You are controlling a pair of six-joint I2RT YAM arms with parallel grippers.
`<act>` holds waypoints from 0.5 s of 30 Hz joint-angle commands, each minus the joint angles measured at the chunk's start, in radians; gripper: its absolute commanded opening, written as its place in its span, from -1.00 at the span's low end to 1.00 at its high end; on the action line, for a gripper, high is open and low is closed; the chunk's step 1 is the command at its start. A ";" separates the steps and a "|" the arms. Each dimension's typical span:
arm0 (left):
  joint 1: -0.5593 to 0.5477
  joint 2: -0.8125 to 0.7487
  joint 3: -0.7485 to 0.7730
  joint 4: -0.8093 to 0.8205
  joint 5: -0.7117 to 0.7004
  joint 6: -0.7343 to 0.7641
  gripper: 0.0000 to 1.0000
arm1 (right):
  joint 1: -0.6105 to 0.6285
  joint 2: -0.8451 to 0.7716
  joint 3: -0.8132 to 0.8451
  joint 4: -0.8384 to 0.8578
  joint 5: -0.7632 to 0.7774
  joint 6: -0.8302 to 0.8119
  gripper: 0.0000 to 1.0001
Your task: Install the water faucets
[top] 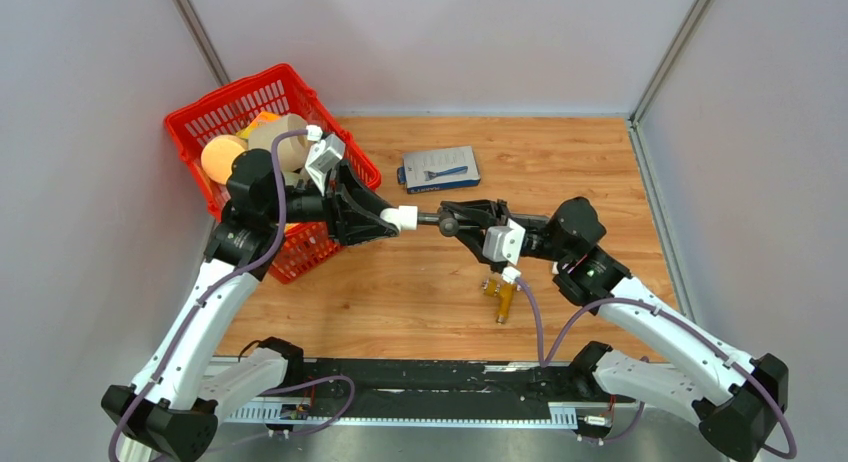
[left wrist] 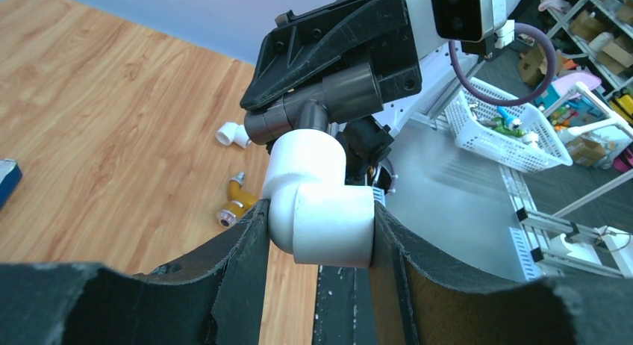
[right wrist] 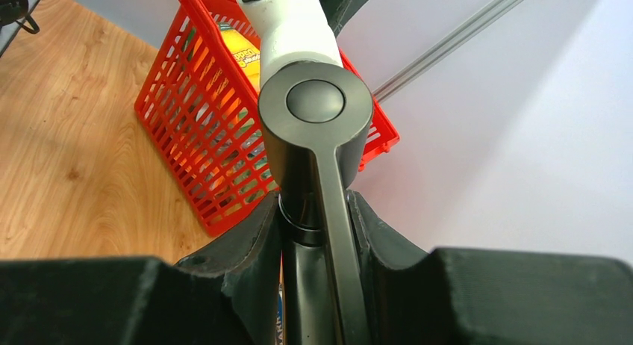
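Observation:
My left gripper [top: 385, 222] is shut on a white plastic elbow fitting [top: 404, 219] and holds it in the air over the middle of the table. In the left wrist view the fitting [left wrist: 321, 199] sits clamped between both fingers of that gripper [left wrist: 321, 229]. My right gripper [top: 472, 220] is shut on the dark grey metal water faucet [top: 447, 220]. In the right wrist view the faucet [right wrist: 317, 151] runs up between the fingers of the gripper [right wrist: 317, 222]. Its narrow side stem meets the white fitting [right wrist: 287, 28]. The faucet's grey stem touches the fitting's upper opening.
A red basket [top: 215, 107] with food items stands at the back left, just behind the left arm. A blue box [top: 440, 169] lies at the back middle. A brass-yellow fitting [top: 502, 294] lies on the table below the right gripper. Another white elbow [left wrist: 233, 134] lies on the wood.

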 commanded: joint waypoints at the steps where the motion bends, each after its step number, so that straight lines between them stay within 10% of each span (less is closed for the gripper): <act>1: -0.050 0.005 0.040 0.000 0.093 0.099 -1.00 | 0.018 0.036 0.069 0.003 -0.046 0.057 -1.00; 15: -0.050 0.025 0.071 -0.137 0.114 0.367 -1.00 | 0.016 0.079 0.119 -0.038 -0.144 0.212 -1.00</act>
